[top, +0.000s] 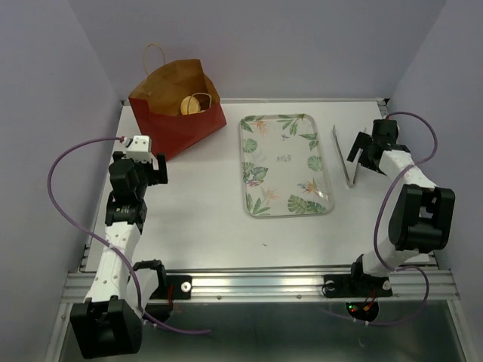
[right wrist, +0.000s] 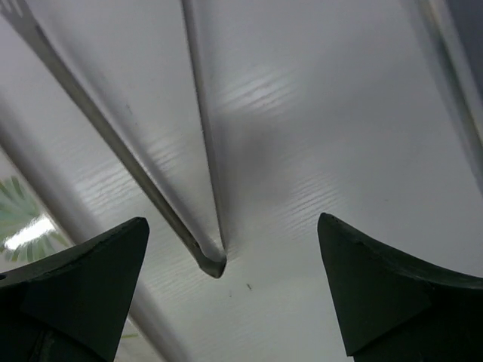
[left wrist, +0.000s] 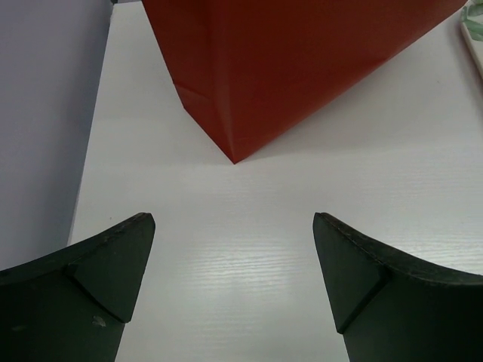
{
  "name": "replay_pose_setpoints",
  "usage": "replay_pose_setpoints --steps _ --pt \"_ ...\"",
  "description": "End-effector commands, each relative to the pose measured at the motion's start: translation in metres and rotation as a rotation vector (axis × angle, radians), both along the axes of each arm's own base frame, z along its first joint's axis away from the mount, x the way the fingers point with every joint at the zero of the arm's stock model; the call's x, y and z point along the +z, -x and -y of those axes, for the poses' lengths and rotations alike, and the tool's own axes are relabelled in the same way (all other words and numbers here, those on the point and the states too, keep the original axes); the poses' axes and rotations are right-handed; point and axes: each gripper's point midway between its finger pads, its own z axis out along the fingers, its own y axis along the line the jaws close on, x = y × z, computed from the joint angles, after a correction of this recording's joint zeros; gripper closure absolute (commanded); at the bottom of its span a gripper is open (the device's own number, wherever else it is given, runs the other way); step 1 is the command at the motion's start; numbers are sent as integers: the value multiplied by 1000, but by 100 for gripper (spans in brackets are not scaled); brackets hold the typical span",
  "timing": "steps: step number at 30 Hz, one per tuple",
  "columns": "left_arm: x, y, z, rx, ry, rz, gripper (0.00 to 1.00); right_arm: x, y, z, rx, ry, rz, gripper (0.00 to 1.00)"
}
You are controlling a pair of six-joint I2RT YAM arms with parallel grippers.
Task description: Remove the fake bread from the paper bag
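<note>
The dark red paper bag lies at the back left of the table, its brown inside open upward. Tan fake bread pieces show inside its mouth, partly hidden. My left gripper is open and empty, just in front of the bag's near corner. In the left wrist view the bag's red corner is ahead of the fingertips, not touching. My right gripper is open and empty at the far right, far from the bag; its wrist view shows it low over the table.
A leaf-patterned rectangular tray lies at the table's middle; its edge shows in both wrist views. Metal tongs lie right of the tray, their joined end between my right fingers. Walls close in on both sides.
</note>
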Motion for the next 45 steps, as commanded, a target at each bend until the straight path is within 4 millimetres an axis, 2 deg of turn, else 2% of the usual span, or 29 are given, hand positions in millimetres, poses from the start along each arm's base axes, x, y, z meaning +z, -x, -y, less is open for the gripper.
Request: replay_pose_setpoints --steps 1,4,8,14,16,18,19,22,27,32,35,40,43,45 --pt "22 -8 7 -48 5 78 1 7 -14 -31 199 -63 47 0" --pt "18 -9 5 -40 -6 70 1 -1 -12 -39 268 -81 29 0" --pt "13 -13 1 -27 -27 56 1 -33 -6 -34 255 -71 -62 0" --pt "8 -15 -3 -15 -44 39 1 -65 -4 -30 250 -73 -145 0" --pt "6 -16 -5 -13 -48 31 1 -75 -9 -30 259 -78 -163 0" --pt "4 -17 -6 -8 -50 26 1 -75 -21 -28 258 -70 -145 0" --pt "4 -17 -7 -5 -52 25 1 -83 -24 -27 255 -69 -161 0" --pt "4 -18 -9 0 -56 26 1 -84 -39 -19 236 -43 -152 0" --pt "10 -22 -18 30 -82 37 1 -105 -51 -16 220 -2 -182 3" --pt "15 -24 -25 47 -113 44 1 -113 -56 -13 221 15 -175 4" --pt "17 -24 -27 57 -121 47 1 -115 -58 -13 226 15 -176 10" --pt "21 -24 -32 70 -135 61 1 -115 -46 -14 219 19 -176 24" --pt "23 -25 -33 71 -139 66 1 -111 -42 -13 220 28 -175 35" --pt "25 -26 -32 68 -138 71 1 -92 -46 -16 227 40 -134 36"
